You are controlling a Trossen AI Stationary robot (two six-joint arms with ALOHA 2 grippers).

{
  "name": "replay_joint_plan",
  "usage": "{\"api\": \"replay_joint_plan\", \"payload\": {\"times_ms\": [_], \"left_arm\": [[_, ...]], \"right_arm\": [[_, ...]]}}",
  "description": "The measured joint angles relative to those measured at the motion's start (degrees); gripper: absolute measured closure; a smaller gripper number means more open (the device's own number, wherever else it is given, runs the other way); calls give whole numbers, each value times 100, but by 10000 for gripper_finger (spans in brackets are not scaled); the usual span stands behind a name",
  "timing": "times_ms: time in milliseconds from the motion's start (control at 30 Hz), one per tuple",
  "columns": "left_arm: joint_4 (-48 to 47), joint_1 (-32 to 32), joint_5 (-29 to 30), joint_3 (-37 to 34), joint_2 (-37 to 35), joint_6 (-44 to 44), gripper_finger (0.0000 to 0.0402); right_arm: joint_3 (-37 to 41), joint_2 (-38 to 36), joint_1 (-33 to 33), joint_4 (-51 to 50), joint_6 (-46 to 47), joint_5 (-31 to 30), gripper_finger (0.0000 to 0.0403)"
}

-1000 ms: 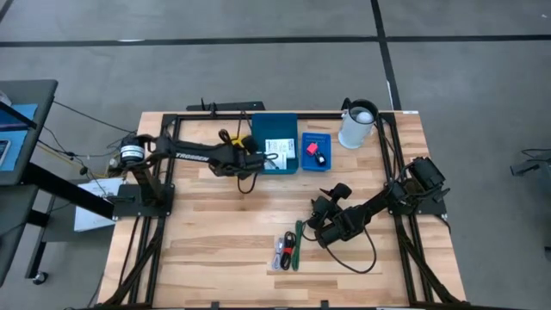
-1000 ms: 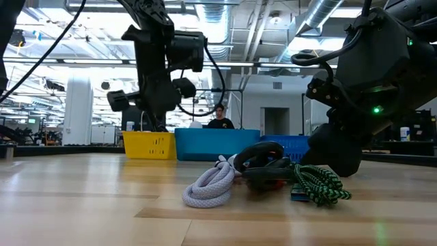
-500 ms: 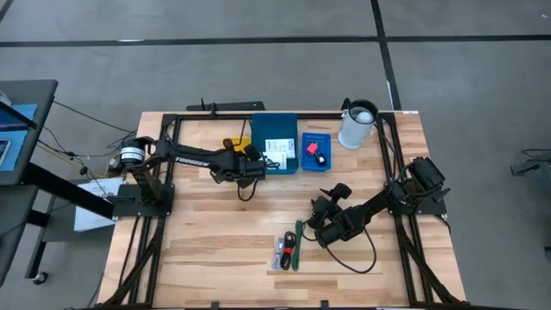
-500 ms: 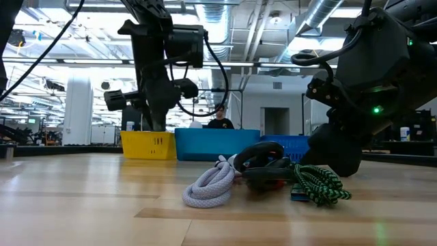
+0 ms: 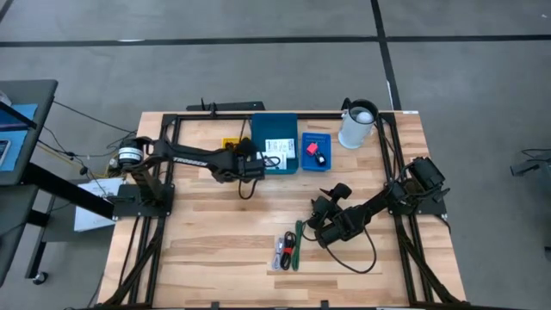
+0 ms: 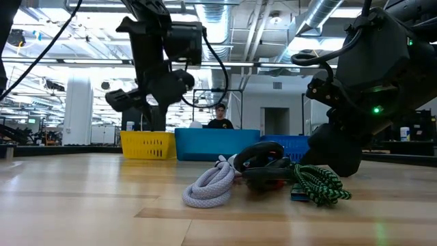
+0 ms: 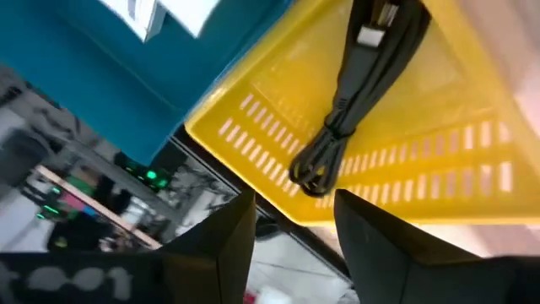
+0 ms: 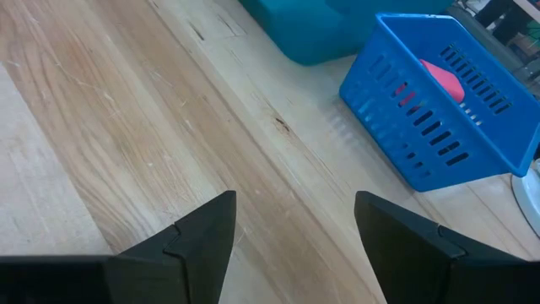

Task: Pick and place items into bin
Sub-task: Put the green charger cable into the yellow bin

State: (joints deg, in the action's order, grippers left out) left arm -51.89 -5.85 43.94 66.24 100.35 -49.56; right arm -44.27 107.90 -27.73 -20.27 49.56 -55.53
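step: drop-off — left end effector (image 5: 256, 164) upper centre, over yellow bin (image 7: 396, 143), fingers apart, empty; black cable (image 7: 354, 93) lies inside | right end effector (image 5: 303, 231) partly open, empty | next: fetch cables (image 5: 287, 250) at lower centre of desk (image 5: 207, 250)

Count: 3 bins in a row at the far edge of the tabletop (image 5: 215, 232): 1 yellow bin (image 5: 231, 143), 1 teal bin (image 5: 274, 139) just beside it, 1 blue bin (image 5: 316, 151) on the teal bin's other side. 1 black cable (image 7: 354, 93) in the yellow bin. 2 white cards (image 5: 277, 147) visible in the teal bin. In the blue bin: 1 pink-red piece (image 5: 312, 148), 1 small black object (image 5: 320, 158). 1 white pitcher (image 5: 356, 125) past the blue bin. Nearer than the bins, a pile of 3 coiled cables: 1 white (image 6: 208, 184), 1 black (image 6: 263, 164), 1 green-and-black (image 6: 317, 183). 2 arms, 2 grippers: left gripper (image 5: 258, 164), right gripper (image 5: 312, 226). 1 person (image 6: 220, 117) behind the teal bin.
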Motion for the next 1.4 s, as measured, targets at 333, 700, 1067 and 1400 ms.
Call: {"api": "replay_joint_plan", "payload": {"times_ms": [333, 700, 1067, 1400], "left_arm": [[-242, 114, -1872, 0, -1568, 2053, 246], [1295, -338, -6258, -569, -3898, 4061, 246], [3018, -106, -6771, -2235, -5107, 4887, 246], [5404, -89, -6755, -3889, -5827, 6063, 246]], "right_arm": [[0, 0, 9, 20, -6, -4, 164], [-256, 28, 160, 169, -79, 296, 164], [-1104, 17, 191, 108, -1183, 1593, 164], [-2269, 9, 420, -1663, -2395, 2705, 164]]}}
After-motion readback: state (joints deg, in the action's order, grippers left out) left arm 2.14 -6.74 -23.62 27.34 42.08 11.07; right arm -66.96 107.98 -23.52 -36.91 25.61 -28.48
